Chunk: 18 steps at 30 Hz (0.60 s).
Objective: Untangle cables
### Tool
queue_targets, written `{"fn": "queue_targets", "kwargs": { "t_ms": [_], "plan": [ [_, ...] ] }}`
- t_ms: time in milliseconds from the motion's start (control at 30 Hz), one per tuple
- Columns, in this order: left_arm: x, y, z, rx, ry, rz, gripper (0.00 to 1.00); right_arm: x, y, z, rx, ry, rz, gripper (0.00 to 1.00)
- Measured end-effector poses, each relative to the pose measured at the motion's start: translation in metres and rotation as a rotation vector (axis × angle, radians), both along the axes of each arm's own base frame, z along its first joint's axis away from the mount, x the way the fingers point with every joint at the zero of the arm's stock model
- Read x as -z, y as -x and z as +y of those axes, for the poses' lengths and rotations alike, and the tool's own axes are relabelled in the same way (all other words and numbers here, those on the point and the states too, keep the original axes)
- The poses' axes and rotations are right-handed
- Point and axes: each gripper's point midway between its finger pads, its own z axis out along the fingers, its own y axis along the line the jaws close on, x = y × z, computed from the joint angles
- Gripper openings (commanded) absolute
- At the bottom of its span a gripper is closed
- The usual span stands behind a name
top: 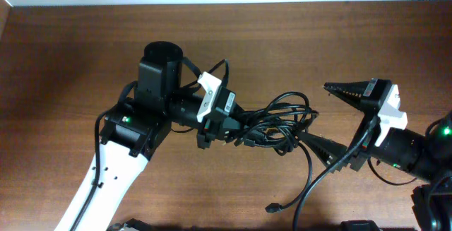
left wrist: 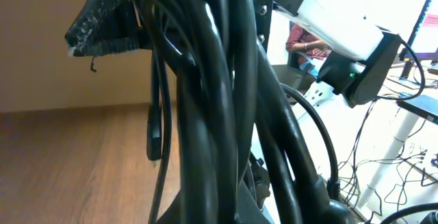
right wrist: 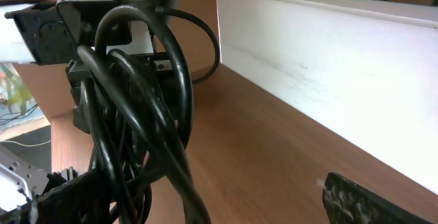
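Black, thin, flexible cables point(top: 281, 118) hang in one knotted bundle over the middle of the brown wooden table point(top: 70, 61), between the two arms. Left gripper point(top: 236, 128) is clamped tight on the bundle's left end. Its wrist view shows the cables point(left wrist: 212, 101) crowding past the textured finger pad point(left wrist: 102, 18), so the hold looks to be on several cords at once, not one. Right gripper point(top: 316, 112) is spread wide and holds nothing, with one finger on each side of the bundle's right-hand loops. From its own camera the cables point(right wrist: 137, 128) sit just ahead of the jaws. One loose tail drops from the bundle toward the near edge and ends in a small black plug point(top: 272, 208) hanging in the air above the wood. Risks, as I judge them: if the right jaws shut where they stand, they will likely catch two or three loops together. Any pull away from the left arm would then cinch the knot rather than open it. With the left hold spanning several cords, no single one can slide free, so tension goes into the whole mass. The loose tail passes close by the right gripper's lower finger and could hook on it during a pull, dragging the plug along. A hard tug could also slip the bundle out of the left clamp and drop it.
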Motion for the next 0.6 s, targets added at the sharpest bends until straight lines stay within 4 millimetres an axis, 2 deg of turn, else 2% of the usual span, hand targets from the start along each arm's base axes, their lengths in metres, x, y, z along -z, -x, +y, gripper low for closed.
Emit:
{"fn": "queue_targets", "kwargs": {
  "t_ms": [233,367,500,600],
  "plan": [
    [0.009,-0.010,-0.003,-0.068,-0.043,0.006,0.00,-0.008,-0.005,-0.002,0.019,0.006,-0.054,0.99],
    [0.013,-0.016,-0.004,-0.106,-0.067,0.007,0.00,-0.012,-0.016,-0.009,0.089,0.023,-0.089,0.99],
    [0.014,-0.015,-0.003,-0.101,-0.060,-0.015,0.00,-0.009,-0.032,-0.025,0.220,0.054,-0.092,0.99],
    [0.010,-0.009,-0.002,-0.058,-0.032,-0.037,0.00,-0.007,-0.030,-0.023,0.205,0.052,-0.081,0.99]
  ]
}}
